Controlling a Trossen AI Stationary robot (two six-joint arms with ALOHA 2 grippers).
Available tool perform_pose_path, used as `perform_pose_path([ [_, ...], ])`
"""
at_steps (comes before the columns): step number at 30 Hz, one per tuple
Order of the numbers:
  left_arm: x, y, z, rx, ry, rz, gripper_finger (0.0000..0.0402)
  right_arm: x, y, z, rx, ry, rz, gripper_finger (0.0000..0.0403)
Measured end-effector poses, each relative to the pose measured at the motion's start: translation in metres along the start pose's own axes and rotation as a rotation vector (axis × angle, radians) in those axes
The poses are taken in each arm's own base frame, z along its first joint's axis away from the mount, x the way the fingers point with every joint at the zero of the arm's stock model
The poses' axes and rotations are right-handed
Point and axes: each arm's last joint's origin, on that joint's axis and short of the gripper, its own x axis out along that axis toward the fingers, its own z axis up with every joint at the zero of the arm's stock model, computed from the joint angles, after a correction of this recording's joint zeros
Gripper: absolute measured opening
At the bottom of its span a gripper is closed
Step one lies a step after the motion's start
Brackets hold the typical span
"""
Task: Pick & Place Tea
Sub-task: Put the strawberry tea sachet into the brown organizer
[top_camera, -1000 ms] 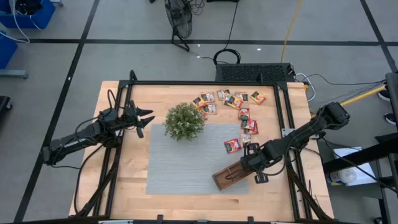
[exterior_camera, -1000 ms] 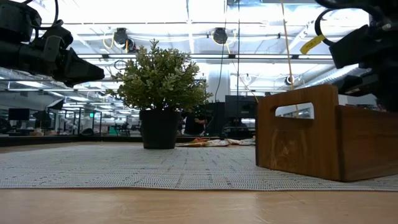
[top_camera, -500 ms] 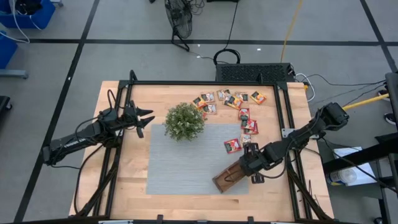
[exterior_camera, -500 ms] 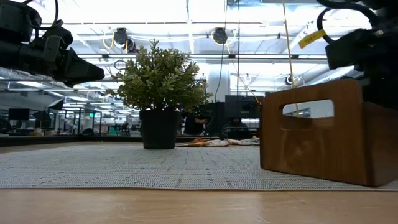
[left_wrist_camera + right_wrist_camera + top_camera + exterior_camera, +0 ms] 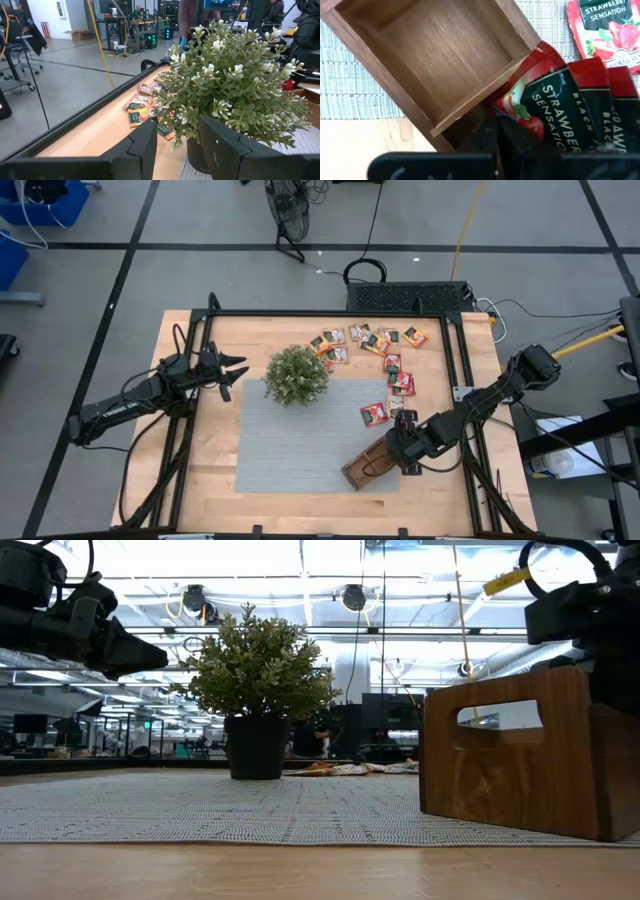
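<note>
A brown wooden tray (image 5: 362, 468) lies slantwise on the grey mat (image 5: 290, 440), near its right corner. My right gripper (image 5: 405, 452) points steeply down over the tray's right end, shut on a red tea sachet (image 5: 545, 100); more red sachets (image 5: 600, 100) stand in that end compartment. Several loose tea sachets (image 5: 375, 340) lie along the far right of the table, and one (image 5: 374, 414) lies on the mat. My left gripper (image 5: 238, 370) hovers open and level left of the potted plant (image 5: 296, 375). My right gripper pinches the red sachet by its lower corner (image 5: 507, 109) between the two fingers, coming from above and pointing steeply down. The fingers themselves hide the exact spot. The sachet stands tilted, its far part inside the tray's end compartment (image 5: 580, 125).
The potted plant (image 5: 258, 670) stands at the mat's far left corner. The tray's other compartments (image 5: 445, 50) show bare wood. A black frame (image 5: 455, 380) borders the table. Bare wood lies left of the mat and along the near edge.
My right gripper has rolled and tipped further down over the tray's right end, staying shut on the sachet. The tray has turned a little on the mat; in the low view its handled end now faces the camera more squarely.
</note>
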Motion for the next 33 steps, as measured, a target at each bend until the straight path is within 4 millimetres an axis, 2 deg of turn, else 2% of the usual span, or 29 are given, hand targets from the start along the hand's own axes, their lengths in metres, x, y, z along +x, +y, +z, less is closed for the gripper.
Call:
perform_pose_path([
  [15, 0.0, 0.0, 0.0, 0.0, 0.0, 0.0, 0.0147, -0.016, 0.006, 0.011, 0.009, -0.054, 0.071, 0.0],
  [26, 0.0, 0.0, 0.0, 0.0, 0.0, 0.0, 0.0147, -0.04, 0.004, 0.018, -0.043, -0.22, 0.147, 0.0],
  [33, 0.0, 0.0, 0.0, 0.0, 0.0, 0.0, 0.0147, -0.055, -0.002, 0.022, -0.157, -0.372, 0.029, 0.0],
])
